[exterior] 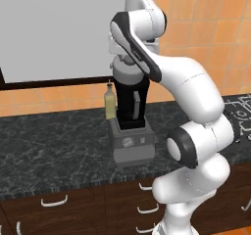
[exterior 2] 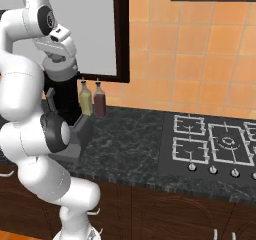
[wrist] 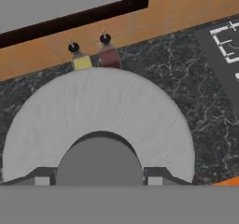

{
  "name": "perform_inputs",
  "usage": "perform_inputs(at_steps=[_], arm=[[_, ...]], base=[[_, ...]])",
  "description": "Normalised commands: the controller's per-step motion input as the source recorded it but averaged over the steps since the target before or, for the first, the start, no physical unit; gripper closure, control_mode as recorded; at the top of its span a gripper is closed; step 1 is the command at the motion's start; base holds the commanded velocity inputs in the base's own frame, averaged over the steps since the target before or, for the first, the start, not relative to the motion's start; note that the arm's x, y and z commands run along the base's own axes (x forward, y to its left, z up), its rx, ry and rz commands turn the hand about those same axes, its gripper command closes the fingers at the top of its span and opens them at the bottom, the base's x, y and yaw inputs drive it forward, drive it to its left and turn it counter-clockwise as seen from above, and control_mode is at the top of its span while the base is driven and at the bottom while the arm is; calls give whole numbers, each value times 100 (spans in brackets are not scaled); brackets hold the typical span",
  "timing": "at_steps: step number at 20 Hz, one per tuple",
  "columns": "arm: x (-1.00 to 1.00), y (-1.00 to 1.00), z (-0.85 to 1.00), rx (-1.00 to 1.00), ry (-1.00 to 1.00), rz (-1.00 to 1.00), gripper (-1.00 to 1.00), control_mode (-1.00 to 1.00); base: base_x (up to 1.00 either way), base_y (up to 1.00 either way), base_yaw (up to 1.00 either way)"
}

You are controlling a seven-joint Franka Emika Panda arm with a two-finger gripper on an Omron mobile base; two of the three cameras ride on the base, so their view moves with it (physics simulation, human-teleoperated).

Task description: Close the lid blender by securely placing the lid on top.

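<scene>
Jaws closed on lid [wrist: 98, 120] knob, lid hiding blender [exterior: 131, 112] jar beneath, arm covering jar top

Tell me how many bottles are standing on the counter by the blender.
2. A yellowish bottle and a dark reddish bottle stand side by side against the tiled wall, just behind the blender. The robot arm blocks part of the counter, so another could be hidden.

Grey round lid [wrist: 100, 115] tilted atop black blender [exterior: 131, 126], counter
</scene>
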Motion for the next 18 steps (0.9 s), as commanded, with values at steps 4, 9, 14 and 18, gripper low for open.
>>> perform_inputs(at_steps=[4,9,14,18], arm=[[-14,-3,0,-10,17,4,100,-100],[-49,-26,9,0,11,5,100,-100],[-6,1,0,0,0,0,100,-100],[7,10,0,1,-6,0,100,-100]], base=[[0,0,0],[0,0,0],[0,0,0],[0,0,0]])
